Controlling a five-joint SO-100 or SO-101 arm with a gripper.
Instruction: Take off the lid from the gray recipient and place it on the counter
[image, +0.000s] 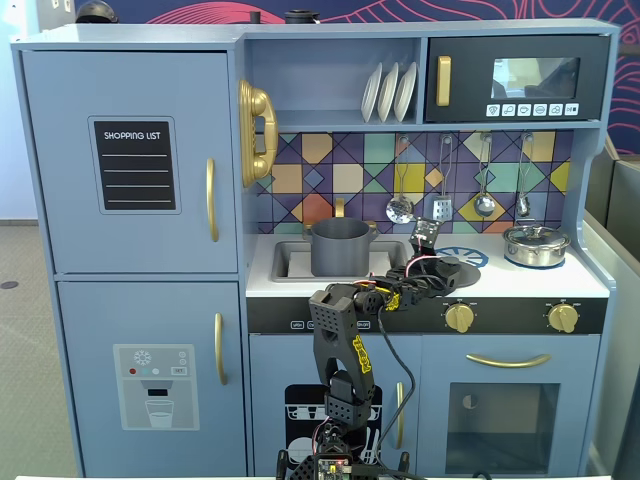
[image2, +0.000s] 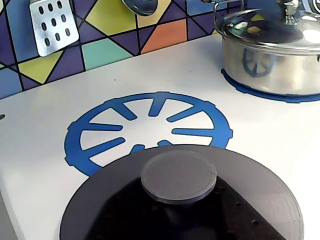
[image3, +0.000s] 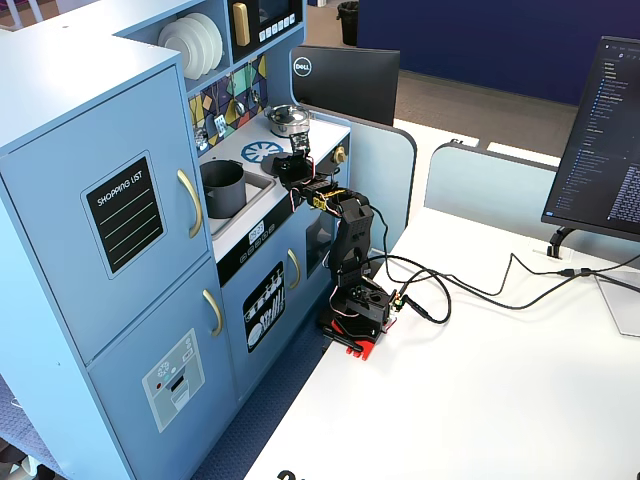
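**A:** As the wrist view shows at the bottom of its frame, the lid (image2: 190, 200), a matte dark-gray disc with a round flat knob, fills the foreground, with the white counter (image2: 45, 185) around it. What lies behind?

**B:** Just past the lid's far edge, a printed blue burner ring (image2: 148, 131) sits at mid-frame. At upper right stands a shiny silver pot (image2: 272, 62) with its own lid, on a second blue ring. Along the top runs a colored tile backsplash (image2: 107, 50), with a slotted spatula (image2: 54, 25) hanging at upper left.

**A:** And the claw?

**B:** In a fixed view from the front, the black arm (image: 345, 350) rises at lower center and reaches to the right of center, the gripper (image: 432, 265) at the lid (image: 445, 270), which is over the counter (image: 520, 280) by the burner. Whether the fingers clasp the lid or stand apart cannot be told; they are too small and dark there, and out of sight in the wrist view.

**A:** Where is the gray recipient?

**B:** The gray recipient (image: 342, 247) stands uncovered in the recessed sink (image: 285, 262), left of center, well apart from the lid. The silver pot (image: 535, 245) sits at the right end of the counter.

**A:** The wider scene?

**B:** In a fixed view from the side, the arm (image3: 350, 250) stands on a white table (image3: 520, 380) at center, reaching toward the toy kitchen (image3: 110, 230) at left; the gray recipient (image3: 222, 187) shows in the sink, and a monitor (image3: 600, 140) stands at the right edge.
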